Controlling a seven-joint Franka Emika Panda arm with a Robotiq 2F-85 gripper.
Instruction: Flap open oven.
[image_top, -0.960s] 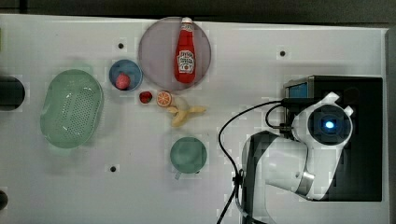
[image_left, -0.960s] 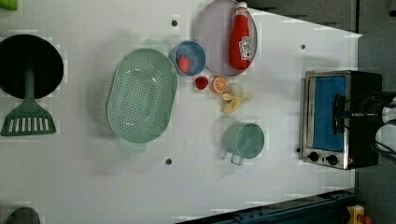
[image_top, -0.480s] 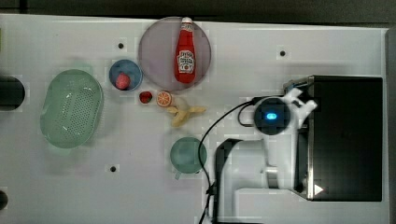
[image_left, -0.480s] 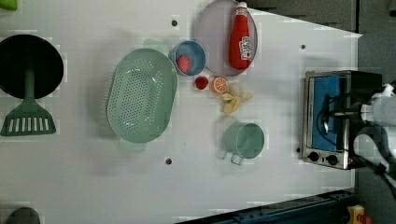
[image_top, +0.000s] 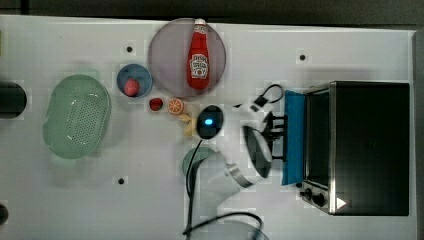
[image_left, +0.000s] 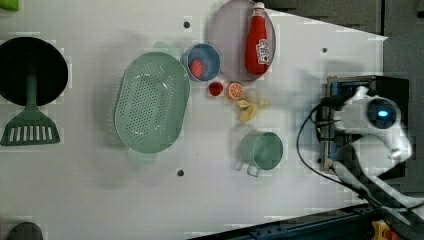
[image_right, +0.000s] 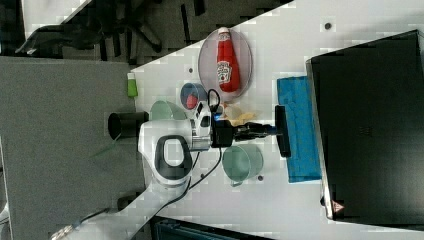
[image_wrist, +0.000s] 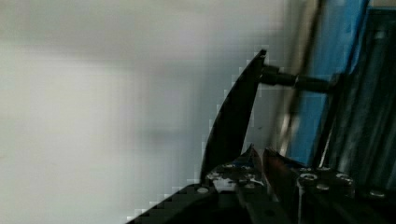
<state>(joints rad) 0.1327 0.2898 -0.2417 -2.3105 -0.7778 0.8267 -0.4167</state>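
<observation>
Item: oven (image_top: 367, 147), at the top view's right table edge, its blue glass door (image_top: 294, 137) swung partway down. The gripper (image_right: 267, 130) was closed narrowly on the dark bar handle (image_right: 282, 131). Risk, as judged: a pull off the hinge arc could slip the thin bar free, letting the door spring back.

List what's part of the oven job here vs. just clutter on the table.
Job: oven, its blue door, bar handle, gripper at the handle.

Clutter: ketchup bottle on plate, colander, blue bowl, mug, spatula.
</observation>
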